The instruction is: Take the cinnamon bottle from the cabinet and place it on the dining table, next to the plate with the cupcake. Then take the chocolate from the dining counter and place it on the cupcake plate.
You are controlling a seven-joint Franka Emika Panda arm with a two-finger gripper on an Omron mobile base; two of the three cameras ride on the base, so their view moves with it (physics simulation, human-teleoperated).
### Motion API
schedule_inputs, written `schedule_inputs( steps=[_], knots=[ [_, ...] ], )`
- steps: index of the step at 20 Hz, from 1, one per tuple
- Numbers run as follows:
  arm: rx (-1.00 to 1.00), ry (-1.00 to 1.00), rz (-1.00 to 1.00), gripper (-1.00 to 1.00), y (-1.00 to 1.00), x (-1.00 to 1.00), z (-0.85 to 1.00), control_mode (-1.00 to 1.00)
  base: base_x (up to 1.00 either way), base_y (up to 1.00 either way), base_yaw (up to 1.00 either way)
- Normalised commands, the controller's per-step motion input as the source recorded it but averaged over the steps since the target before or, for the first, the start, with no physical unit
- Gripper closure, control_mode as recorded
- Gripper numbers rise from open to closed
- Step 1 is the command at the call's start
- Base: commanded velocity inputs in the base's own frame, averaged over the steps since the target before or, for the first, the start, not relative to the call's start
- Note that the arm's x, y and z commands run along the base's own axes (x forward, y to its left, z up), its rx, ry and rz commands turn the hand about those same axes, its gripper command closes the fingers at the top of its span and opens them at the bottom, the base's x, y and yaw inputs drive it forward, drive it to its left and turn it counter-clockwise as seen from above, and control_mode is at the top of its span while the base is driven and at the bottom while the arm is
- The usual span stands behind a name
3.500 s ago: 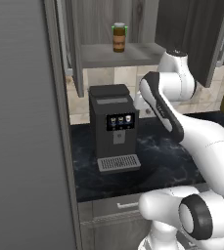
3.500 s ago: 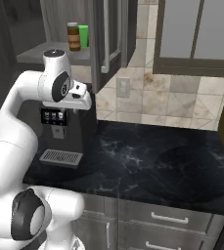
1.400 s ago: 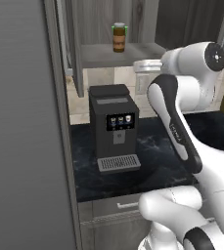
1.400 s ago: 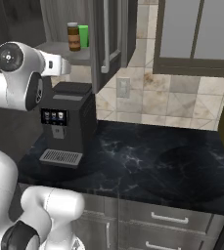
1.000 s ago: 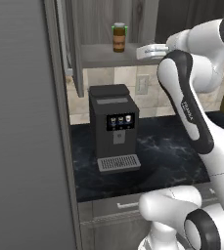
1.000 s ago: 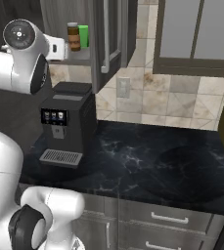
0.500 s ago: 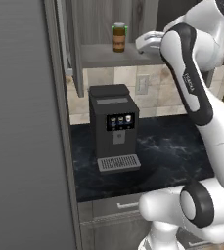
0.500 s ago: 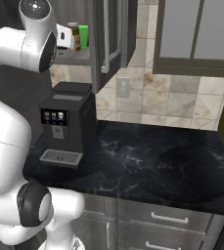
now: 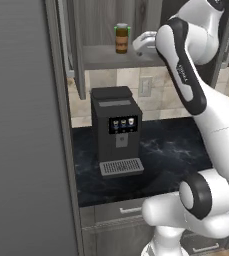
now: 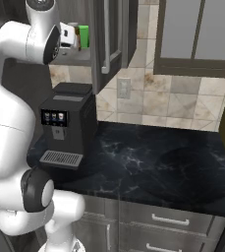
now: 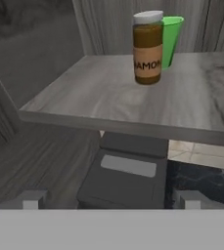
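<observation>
Two base views flanking the arm, both facing the coffee machine (image 9: 117, 131), hand view near cabinet shelf (image 11: 133, 105)

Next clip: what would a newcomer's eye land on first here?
The big white arm, raised to the open cabinet. On the cabinet shelf stands the brown cinnamon bottle, upright, a green cup just behind it. Below sits a black coffee machine on the dark marble counter.

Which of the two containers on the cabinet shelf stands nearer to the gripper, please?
The cinnamon bottle, brown with a pale cap and a printed label, stands nearer. The green cup sits just behind it, farther back on the shelf and partly hidden by it.
</observation>
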Motion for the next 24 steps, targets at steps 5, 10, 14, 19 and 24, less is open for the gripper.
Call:
schedule_inputs(
  steps=[5, 10, 14, 19, 24],
  knots=[
    [-0.05, -0.03, 0.00, -1.00, 0.06, 0.25, -0.24, -1.00, 0.00, 0.00, 0.00],
    [-0.07, -0.12, 0.00, -1.00, 0.00, 0.25, -0.03, -1.00, 0.00, 0.00, 0.00],
    [-0.07, -0.07, 0.00, -1.00, -0.02, 0.32, 0.05, -1.00, 0.00, 0.00, 0.00],
    [-0.02, -0.01, 0.00, -1.00, 0.01, 0.26, 0.02, -1.00, 0.00, 0.00, 0.00],
    [0.04, 0.00, 0.00, -1.00, 0.01, 0.20, 0.03, -1.00, 0.00, 0.00, 0.00]
  ],
)
